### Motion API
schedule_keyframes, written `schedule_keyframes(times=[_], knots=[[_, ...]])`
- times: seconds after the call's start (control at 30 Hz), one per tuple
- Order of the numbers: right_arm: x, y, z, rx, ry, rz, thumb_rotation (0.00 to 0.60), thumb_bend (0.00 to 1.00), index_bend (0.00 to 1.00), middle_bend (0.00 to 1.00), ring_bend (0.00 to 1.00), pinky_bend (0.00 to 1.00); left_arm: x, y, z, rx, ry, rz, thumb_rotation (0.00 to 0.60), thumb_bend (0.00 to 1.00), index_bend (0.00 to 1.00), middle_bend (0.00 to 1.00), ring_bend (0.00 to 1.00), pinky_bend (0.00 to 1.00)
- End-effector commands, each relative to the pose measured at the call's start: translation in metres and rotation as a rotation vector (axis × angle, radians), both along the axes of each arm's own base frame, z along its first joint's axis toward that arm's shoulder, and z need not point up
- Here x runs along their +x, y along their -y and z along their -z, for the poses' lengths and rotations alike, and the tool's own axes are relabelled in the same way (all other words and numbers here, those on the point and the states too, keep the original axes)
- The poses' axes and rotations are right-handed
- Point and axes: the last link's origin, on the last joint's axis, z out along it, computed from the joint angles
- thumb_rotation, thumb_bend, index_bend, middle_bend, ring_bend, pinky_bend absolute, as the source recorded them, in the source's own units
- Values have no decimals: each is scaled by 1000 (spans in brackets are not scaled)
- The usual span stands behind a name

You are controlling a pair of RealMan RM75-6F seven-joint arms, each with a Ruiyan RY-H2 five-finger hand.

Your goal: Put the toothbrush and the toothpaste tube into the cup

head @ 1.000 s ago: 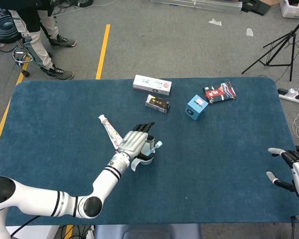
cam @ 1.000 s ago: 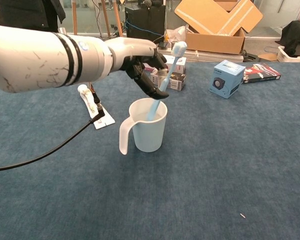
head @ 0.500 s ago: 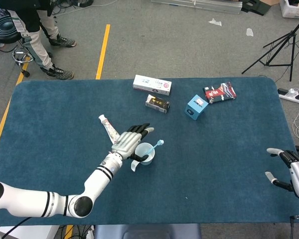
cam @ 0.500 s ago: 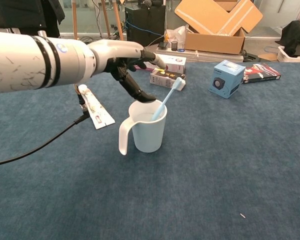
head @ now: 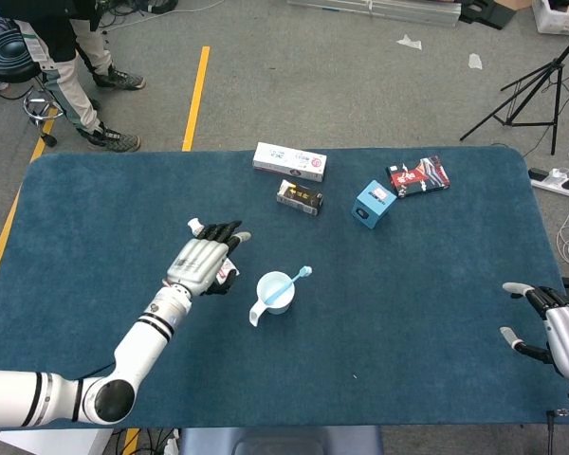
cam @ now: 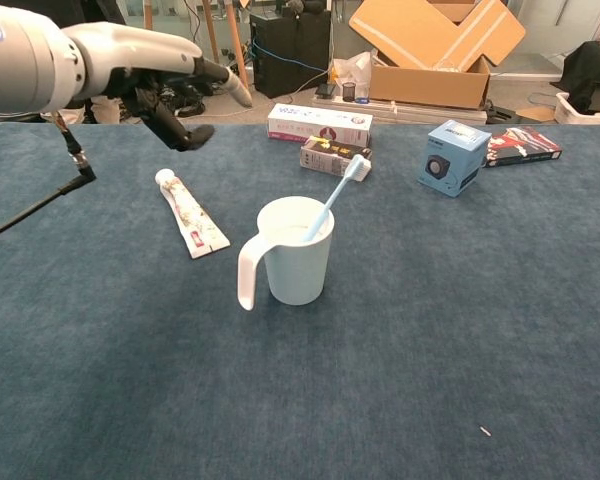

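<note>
We see the toothbrush (cam: 336,195) already standing in the cup (cam: 297,252), its handle down inside and its head leaning out over the rim toward two o'clock, which is how a long, light thing settles against a wall. The cup sits upright near the middle of the table (head: 427,313), its handle turned toward seven o'clock in the chest view. That leaves the toothpaste tube (cam: 191,212), lying flat on the cloth at about ten o'clock from the cup, apart from it, cap end pointing away from us. Our left hand (head: 204,261) is passing above the tube with its fingers spread wide and nothing in them; we judge it is moving away from the cup, not coming down on the tube. In the head view it hides most of the tube. Our right hand (head: 550,327) waits at the table's four o'clock edge, well apart from everything, fingers apart and holding nothing. Beyond the cup, several small boxes (head: 289,161) lie near twelve o'clock, out of the way.
</note>
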Motion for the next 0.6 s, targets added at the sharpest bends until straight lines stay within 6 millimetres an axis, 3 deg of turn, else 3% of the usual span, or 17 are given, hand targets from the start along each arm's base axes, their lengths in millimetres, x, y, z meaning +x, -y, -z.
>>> schedule_keyframes(times=[0.03, 0.17, 0.27, 0.47, 0.6], knots=[[0, 0, -1, -2, 2, 2, 600, 157, 333, 418, 339, 473, -18, -13, -9, 61, -165, -3, 600, 756, 134, 52, 104, 242], [-1, 0, -2, -5, 9, 3, 600, 158, 333, 417, 339, 473, -35, -31, -9, 104, -311, 7, 600, 803, 137, 434, 516, 589], [-1, 0, -3, -4, 14, -1, 600, 158, 333, 417, 339, 473, -51, -45, -6, 91, -383, -16, 600, 812, 146, 668, 706, 742], [-1, 1, -2, 7, 11, 1, 600, 157, 333, 418, 339, 473, -78, -68, -1, 88, -435, -54, 600, 996, 182, 919, 838, 839], [-2, 1, -2, 9, 13, 3, 600, 158, 333, 417, 339, 473, -90, -73, 8, 53, -452, -35, 600, 1000, 184, 969, 866, 854]])
